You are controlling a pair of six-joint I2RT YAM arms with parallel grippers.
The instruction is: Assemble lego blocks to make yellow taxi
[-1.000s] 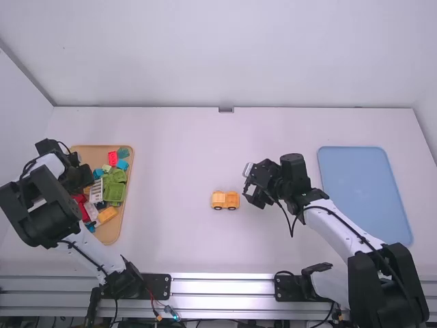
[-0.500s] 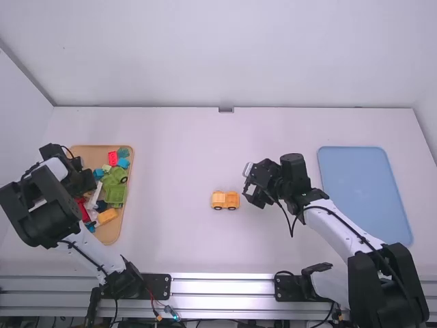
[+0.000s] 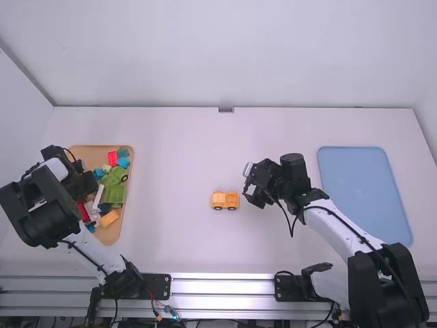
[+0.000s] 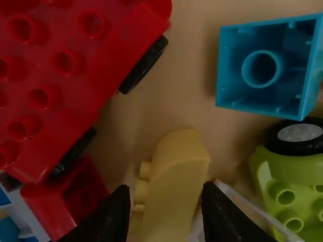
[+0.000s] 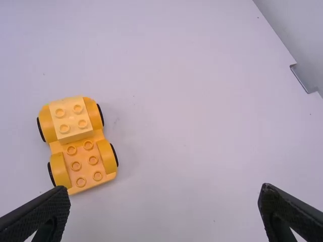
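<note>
The left pincer [image 3: 86,182] is down over the left side of a tan tray with rounded corners [image 3: 109,236]. It is released: the left wrist view has its two fingers standing apart, with a yellow plastic block with a curved end [image 4: 176,186] lying between them. Whether they touch it I cannot tell.

Around that block in the tray are a red studded plastic piece with black wheels [image 4: 50,85], a turquoise hollow plastic block [image 4: 290,83] showing its open underside, and a lime-green studded plastic base with dark wheels [image 4: 287,184].

Well apart from the tray, near the middle of the white desk [image 3: 177,171], the orange-yellow plastic car [image 3: 224,200] stands on its wheels, a paler yellow studded block [image 5: 71,120] seated on one end.

Just right of the car is the right pincer [image 3: 251,197], released, its fingers spread wide. Beyond it, on the right, a light-blue flat rectangular panel [image 3: 362,191] lies on the desk.
</note>
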